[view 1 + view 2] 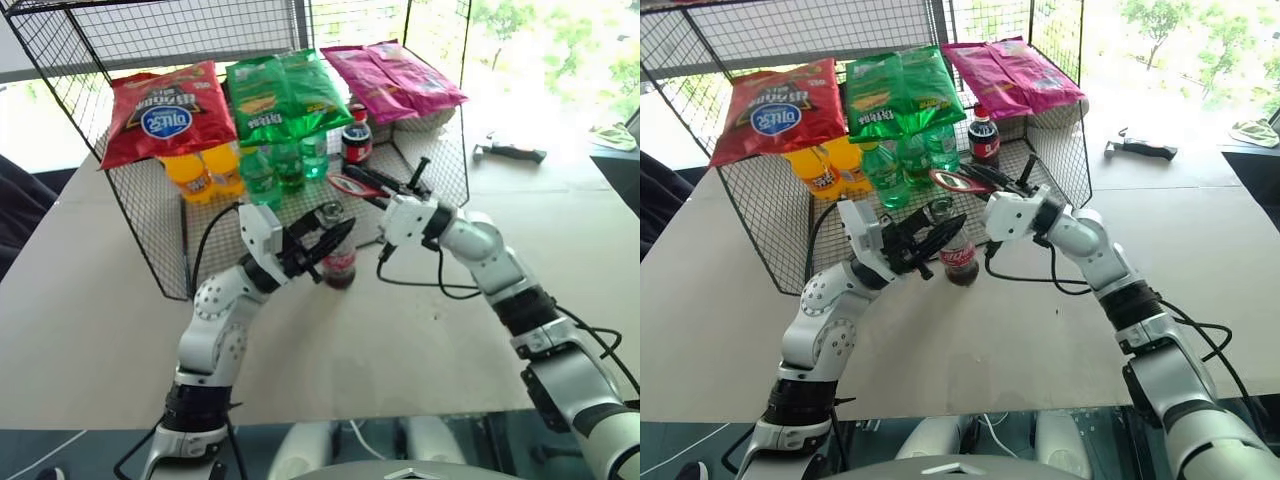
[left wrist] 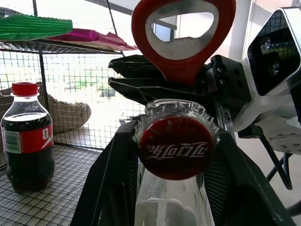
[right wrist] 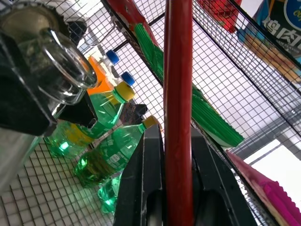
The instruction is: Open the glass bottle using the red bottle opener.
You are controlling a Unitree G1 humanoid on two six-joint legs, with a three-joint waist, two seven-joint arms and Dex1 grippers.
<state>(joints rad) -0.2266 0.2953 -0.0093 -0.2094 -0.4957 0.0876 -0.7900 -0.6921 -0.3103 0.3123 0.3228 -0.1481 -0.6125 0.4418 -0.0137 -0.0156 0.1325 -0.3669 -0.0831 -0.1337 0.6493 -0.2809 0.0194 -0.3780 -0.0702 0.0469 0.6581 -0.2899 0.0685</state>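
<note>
From the left eye view, the glass bottle point(image 1: 339, 262) stands upright on the desk point(image 1: 90, 310) just in front of the wire rack point(image 1: 150, 215), with the left gripper point(image 1: 322, 238) closed round its neck, jaws narrowed onto the glass. The right gripper point(image 1: 372, 185) reaches in from the other side, holding the red bottle opener point(image 1: 350, 185) just above and behind the bottle's cap, its jaws clamped on the handle. On the rack's top lie a red snack bag point(image 1: 165, 110), a green one point(image 1: 283, 92) and a pink one point(image 1: 392, 78); orange and green plastic bottles and a red-capped cola bottle point(image 1: 356, 138) stand underneath. A black-handled tool point(image 1: 510, 152) lies well apart on the desk. The left wrist view shows what the head views cannot: the crown cap point(image 2: 175, 145) is off the bottle's mouth, tipped to one side, and the opener's ring head point(image 2: 183, 33) hangs just above it, apart from it. The right wrist view shows the opener's red shaft point(image 3: 178, 113) edge-on, pinched tight between the black fingers point(image 3: 143, 188), and the bottle's clear neck point(image 3: 61, 70) off to one side.
</note>
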